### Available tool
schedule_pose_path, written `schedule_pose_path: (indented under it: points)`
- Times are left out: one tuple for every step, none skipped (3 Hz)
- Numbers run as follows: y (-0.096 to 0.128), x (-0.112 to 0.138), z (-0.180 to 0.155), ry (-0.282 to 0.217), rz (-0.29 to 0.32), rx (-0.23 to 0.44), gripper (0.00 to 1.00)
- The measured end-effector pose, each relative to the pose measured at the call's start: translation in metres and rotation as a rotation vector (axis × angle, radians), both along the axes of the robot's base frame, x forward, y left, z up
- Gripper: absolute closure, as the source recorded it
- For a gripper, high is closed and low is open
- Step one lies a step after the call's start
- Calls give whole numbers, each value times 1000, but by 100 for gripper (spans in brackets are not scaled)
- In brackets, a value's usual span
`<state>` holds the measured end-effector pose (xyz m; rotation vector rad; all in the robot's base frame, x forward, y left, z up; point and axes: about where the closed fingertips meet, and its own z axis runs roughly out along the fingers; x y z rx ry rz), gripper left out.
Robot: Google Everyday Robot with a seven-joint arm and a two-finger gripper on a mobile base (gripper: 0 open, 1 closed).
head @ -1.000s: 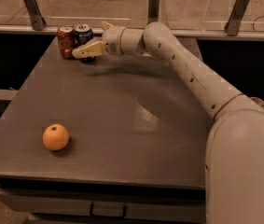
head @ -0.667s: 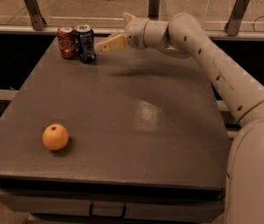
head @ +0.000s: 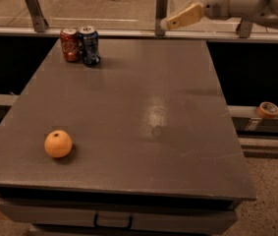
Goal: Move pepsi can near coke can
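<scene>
The dark blue pepsi can [head: 90, 45] stands upright at the table's far left corner, touching or nearly touching the red coke can [head: 70, 44] on its left. My gripper [head: 170, 21] is raised high at the upper right, well away from both cans and above the table's far edge. It holds nothing. Its tan fingers [head: 185, 15] point left.
An orange [head: 58, 144] lies near the table's front left. The grey table [head: 143, 117] has a drawer handle [head: 111, 221] at its front. A roll of tape [head: 268, 109] sits on a ledge to the right. A railing runs along the back.
My gripper has let go of the pepsi can beside the coke can and pulled back up and to the right. The cans stay together.
</scene>
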<state>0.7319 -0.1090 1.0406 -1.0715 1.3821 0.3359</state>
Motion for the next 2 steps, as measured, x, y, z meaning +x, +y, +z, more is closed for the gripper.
schedule_pose_path:
  points:
    - [-28, -47, 70, -124, -28, -87, 0]
    - [-26, -53, 81, -139, -25, -94, 0]
